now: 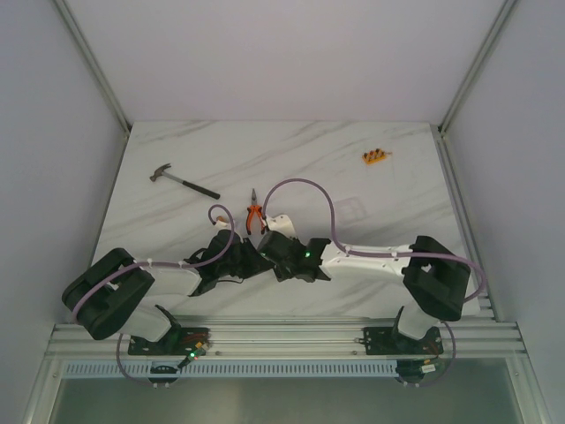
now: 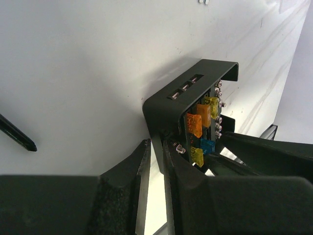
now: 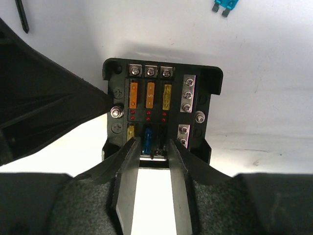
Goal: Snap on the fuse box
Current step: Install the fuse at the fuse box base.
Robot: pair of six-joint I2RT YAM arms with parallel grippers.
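Seen from above, a hammer [image 1: 184,181] lies at ten o'clock on the marble table [image 1: 291,146]. Pliers [image 1: 253,215] with orange handles lie just above centre. A faint clear lid [image 1: 353,210] sits flat to their right, and a small orange strip of fuses [image 1: 376,156] lies at two o'clock. Both arms meet at the centre of the table and hide whatever is beneath them.

The left wrist camera shows what the overhead view cannot. The fuse box [image 2: 176,105] is uncovered, with orange, yellow and blue fuses exposed. The left gripper [image 2: 156,156] is nearly closed, its fingers pinching the box's side wall at its six o'clock corner.

The right wrist camera looks straight into the box, showing rows of screws and six small red dots across its middle. The right gripper [image 3: 151,152] is at the box's six o'clock edge. Its fingers are partway open on either side of a blue fuse [image 3: 147,139] and grip nothing. Only this view shows a loose teal fuse [image 3: 225,6], lying on the table at one o'clock.
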